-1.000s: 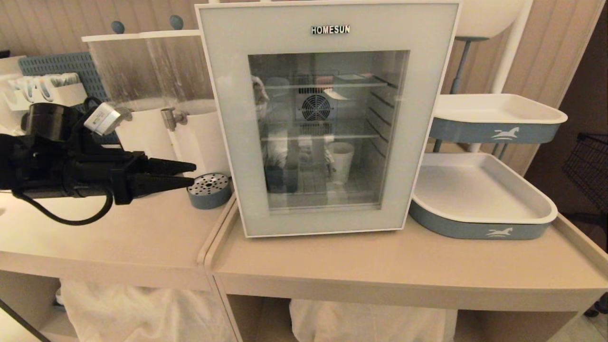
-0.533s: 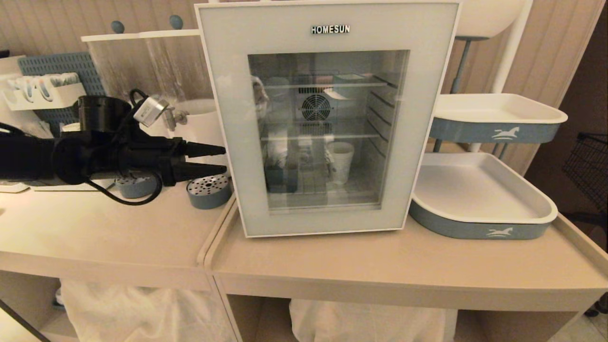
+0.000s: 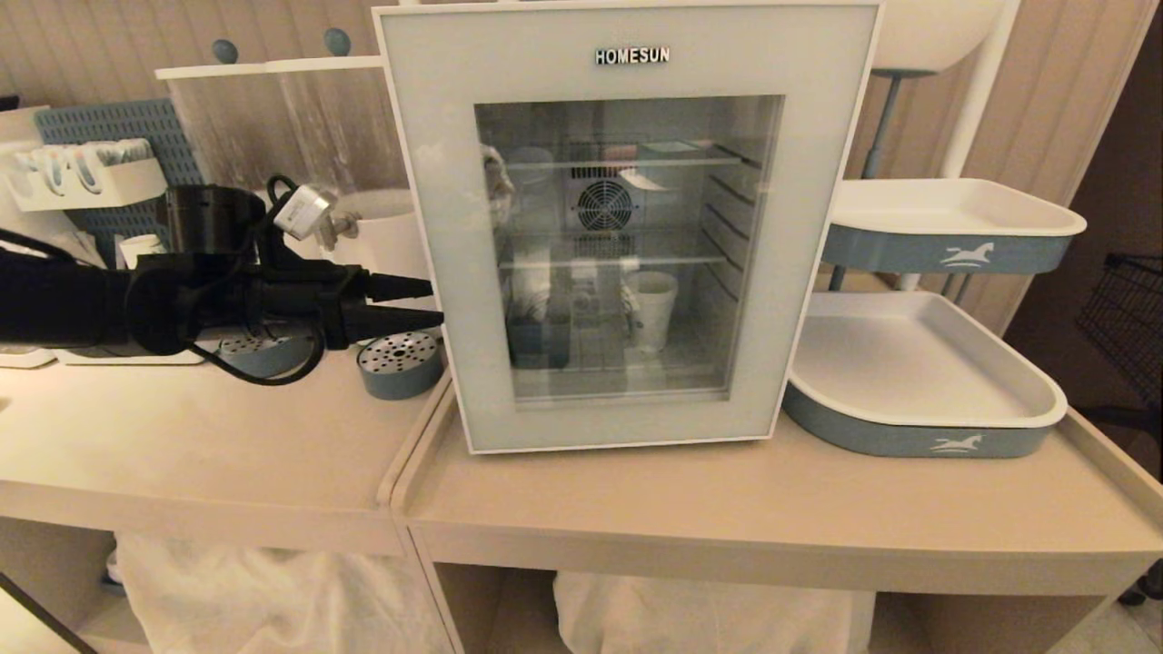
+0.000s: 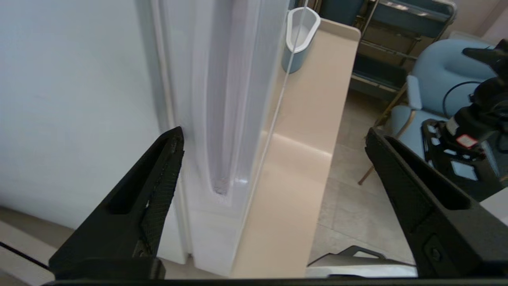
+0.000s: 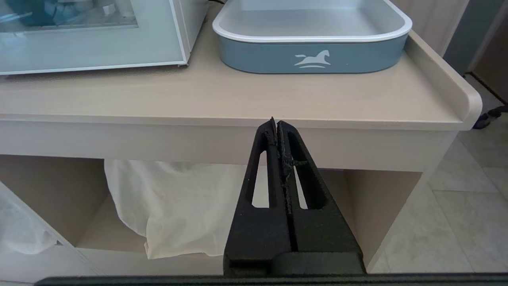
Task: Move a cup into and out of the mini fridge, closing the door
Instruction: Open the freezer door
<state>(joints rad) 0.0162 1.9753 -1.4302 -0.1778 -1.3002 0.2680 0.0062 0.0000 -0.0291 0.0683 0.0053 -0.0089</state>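
The cup (image 3: 652,309), light and crushable, stood inside the mini fridge (image 4: 79,99) behind the shut door (image 3: 627,227); left pincer (image 3: 434,302), wide, flanked the door's edge groove, the likely purchase.

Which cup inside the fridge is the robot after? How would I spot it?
Find the big white mini fridge and peer through the glass of its door. Under the lower wire shelf, right of middle, stands the cup: pale, upright, tapered, brighter than the dim shapes left of it.
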